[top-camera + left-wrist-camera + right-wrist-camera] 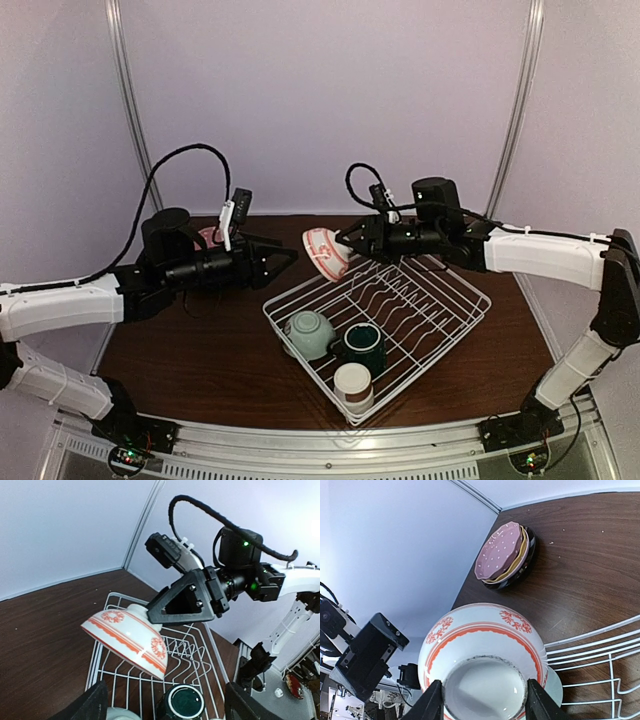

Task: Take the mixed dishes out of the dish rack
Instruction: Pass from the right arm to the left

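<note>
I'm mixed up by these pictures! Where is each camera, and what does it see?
Top: high behind the robot, facing down at the dish rack; left arm, right arm show.
Left wrist: faces the patterned bowl in the right jaws; left jaws at bottom.
Right wrist: faces the bowl's base between right jaws.
All share the bowl.

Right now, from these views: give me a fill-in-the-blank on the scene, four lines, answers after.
1. The red-and-white bowl is gripped at its foot by the hand of the ____ arm.
2. The other hand stands ____, holding nothing.
3. The dish rack holds ____ dishes: pale green bowl, dark green mug, white-and-brown cup.
4. The top plate in the stack of plates is ____.

Missing words: right; open; three; pink.
</note>
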